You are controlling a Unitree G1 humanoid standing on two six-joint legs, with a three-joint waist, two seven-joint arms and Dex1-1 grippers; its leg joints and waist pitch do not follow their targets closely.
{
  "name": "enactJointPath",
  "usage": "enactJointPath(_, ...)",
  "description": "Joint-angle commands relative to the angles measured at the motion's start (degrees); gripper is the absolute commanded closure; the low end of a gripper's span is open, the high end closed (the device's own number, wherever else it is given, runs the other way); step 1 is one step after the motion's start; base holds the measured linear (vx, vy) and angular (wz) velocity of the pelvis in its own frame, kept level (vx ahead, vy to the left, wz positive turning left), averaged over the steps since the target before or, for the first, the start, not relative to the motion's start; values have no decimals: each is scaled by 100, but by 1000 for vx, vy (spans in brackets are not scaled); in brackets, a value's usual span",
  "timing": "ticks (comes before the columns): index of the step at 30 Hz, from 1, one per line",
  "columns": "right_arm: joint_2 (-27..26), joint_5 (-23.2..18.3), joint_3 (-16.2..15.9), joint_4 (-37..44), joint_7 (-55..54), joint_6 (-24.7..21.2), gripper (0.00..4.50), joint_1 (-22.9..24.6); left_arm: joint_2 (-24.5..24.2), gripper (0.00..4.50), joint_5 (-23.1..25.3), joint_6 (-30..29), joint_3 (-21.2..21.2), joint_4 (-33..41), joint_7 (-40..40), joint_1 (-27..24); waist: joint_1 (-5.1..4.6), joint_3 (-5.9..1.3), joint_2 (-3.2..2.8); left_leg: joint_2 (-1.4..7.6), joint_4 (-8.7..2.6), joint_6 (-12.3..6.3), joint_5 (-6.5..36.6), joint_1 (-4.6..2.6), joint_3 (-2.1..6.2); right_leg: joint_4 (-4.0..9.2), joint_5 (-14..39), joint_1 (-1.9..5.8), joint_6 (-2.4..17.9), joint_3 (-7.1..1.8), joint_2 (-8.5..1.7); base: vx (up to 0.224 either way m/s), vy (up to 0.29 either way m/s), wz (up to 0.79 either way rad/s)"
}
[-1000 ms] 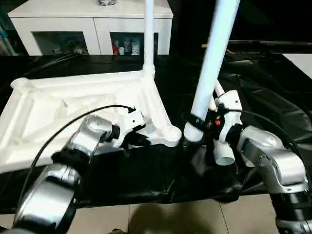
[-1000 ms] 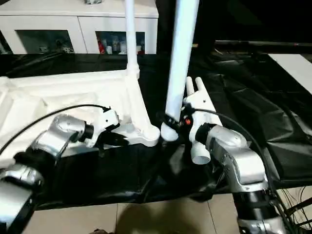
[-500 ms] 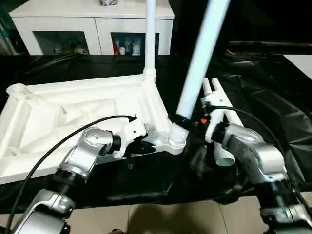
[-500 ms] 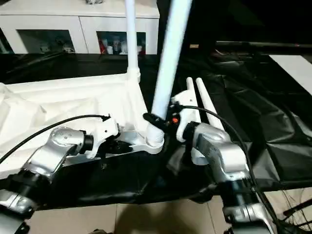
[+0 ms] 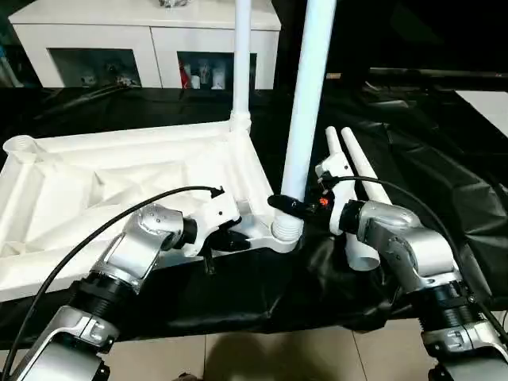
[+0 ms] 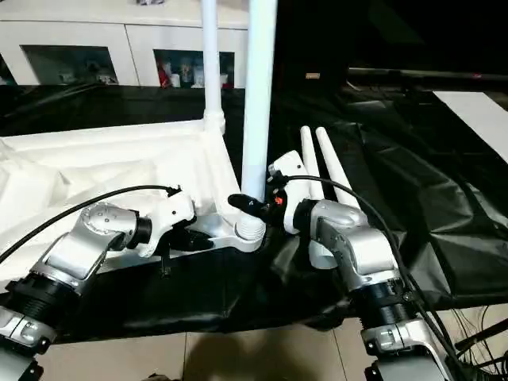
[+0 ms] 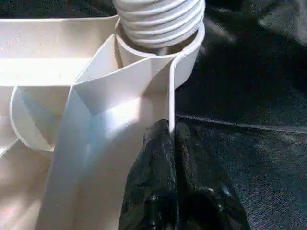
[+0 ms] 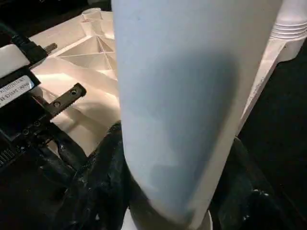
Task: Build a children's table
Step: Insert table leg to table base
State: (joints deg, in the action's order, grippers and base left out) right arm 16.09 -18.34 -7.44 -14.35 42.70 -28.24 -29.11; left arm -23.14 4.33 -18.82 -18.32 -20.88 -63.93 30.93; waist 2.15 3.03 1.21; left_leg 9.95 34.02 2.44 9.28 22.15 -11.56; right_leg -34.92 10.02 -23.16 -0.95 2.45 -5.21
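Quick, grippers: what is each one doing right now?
Left gripper: shut on the tabletop rim.
Right gripper: shut on the upright leg.

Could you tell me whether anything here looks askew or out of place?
Nothing stands out: the leg held by the right gripper stands nearly upright in the tabletop's near corner socket, threads still showing.

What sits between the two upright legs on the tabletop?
Only the tabletop's raised side rim, running from the far leg to the near leg held by the right claw, seen in the left eye view.
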Motion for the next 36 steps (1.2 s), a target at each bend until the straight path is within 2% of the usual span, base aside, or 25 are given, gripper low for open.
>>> enactJointPath(1,25,93,-13,-158,-41,81,264,-29,-119,450,146,-187,-193,-133,-80,-139,45,-361,-31,303,-464,75,1831,-130,177,443,1629,168,1218,-220,-312,0,0,0)
enactJointPath(6,-82,3,82,-350,-82,94,264,-12,-104,450,104,-109,-179,-80,-51,-136,39,-357,-23,305,-472,73,1869,-133,177,437,1585,181,1268,-213,-305,0,0,0)
enactJointPath(13,-173,3,251,-611,-106,324,264,176,-58,450,-6,-202,-74,-25,78,-112,43,-354,-50,307,-479,129,2044,-147,186,456,1717,172,1258,-215,-313,0,0,0)
enactJointPath(15,-205,-57,352,-613,-168,379,264,299,-47,450,-43,-203,-14,-27,122,-105,54,-359,-129,309,-485,160,2069,-156,197,446,1604,167,1278,-216,-309,0,0,0)
enactJointPath(16,-215,-63,373,-613,-187,399,264,336,-46,450,-54,-203,0,-34,125,-99,51,-362,-123,308,-488,172,2111,-156,196,445,1532,171,1294,-212,-300,0,0,0)
enactJointPath(17,-228,-62,391,-620,-214,432,264,375,-42,450,-62,-192,16,-45,136,-93,56,-365,-175,302,-490,189,2126,-154,203,436,1482,179,1307,-210,-299,0,0,0)
enactJointPath(18,-243,-67,408,-614,-236,455,264,424,-30,450,-86,-192,46,-49,152,-95,45,-362,-150,298,-491,185,2173,-149,199,443,1447,181,1328,-206,-292,0,0,0)
enactJointPath(19,-263,-66,428,-610,-258,482,264,476,-21,450,-117,-222,72,-43,165,-95,57,-361,-209,291,-491,191,2205,-150,207,436,1476,186,1349,-205,-302,0,0,0)
enactJointPath(20,-293,-69,456,-582,-296,521,264,563,-14,450,-156,-235,101,-29,172,-95,46,-357,-207,293,-495,194,2253,-154,199,457,1508,178,1346,-203,-296,0,0,0)
enactJointPath(21,-324,-88,494,-550,-335,551,264,630,-3,450,-186,-261,126,-26,179,-89,51,-350,-282,285,-494,225,2378,-164,208,470,1585,174,1335,-203,-296,0,0,0)
enactJointPath(23,-366,-106,550,-516,-387,616,264,725,-2,450,-215,-286,132,-23,181,-79,44,-359,-235,282,-496,196,2382,-151,211,473,1632,195,1324,-199,-294,0,0,0)
enactJointPath(24,-369,-103,552,-511,-396,632,264,741,-2,450,-213,-282,128,-38,182,-67,38,-358,-274,277,-493,177,2349,-147,206,480,1598,194,1334,-200,-289,0,0,0)
enactJointPath(25,-370,-94,531,-442,-403,660,264,814,-1,450,-213,-268,123,-75,189,-43,57,-361,-354,276,-490,188,2350,-157,218,466,1592,189,1348,-199,-296,0,0,0)
enactJointPath(26,-376,-82,506,-361,-414,693,264,898,4,450,-212,-243,117,-143,196,-1,56,-357,-345,279,-493,178,2361,-153,215,475,1586,190,1348,-196,-288,0,0,0)
enactJointPath(27,-375,-54,480,-301,-430,729,264,960,-2,450,-195,-219,106,-173,203,15,59,-357,-368,273,-495,167,2372,-147,212,484,1587,195,1331,-193,-285,0,0,0)
enactJointPath(28,-374,-34,464,-267,-441,752,264,995,-7,450,-183,-202,98,-189,208,23,61,-359,-352,270,-497,140,2378,-144,214,492,1655,201,1308,-191,-287,0,0,0)
enactJointPath(29,-363,17,424,-233,-461,820,264,1038,2,450,-179,-179,93,-257,212,71,65,-360,-408,268,-497,146,2398,-147,222,485,1697,200,1301,-190,-291,0,0,0)
enactJointPath(33,-286,290,229,-102,-504,1043,264,1149,26,450,-162,-112,72,-401,232,167,47,-347,-403,262,-493,145,2547,-157,225,551,2267,162,1143,-188,-302,0,0,0)
enactJointPath(35,-267,411,143,13,-506,1113,264,1199,49,450,-164,-86,56,-477,267,220,47,-346,-375,269,-501,129,2487,-146,224,550,2274,159,1112,-192,-294,0,0,0)
enactJointPath(36,-275,407,141,55,-511,1091,264,1201,60,450,-164,-82,53,-503,282,237,56,-352,-384,275,-500,104,2430,-146,227,537,2226,163,1129,-200,-306,0,0,0)
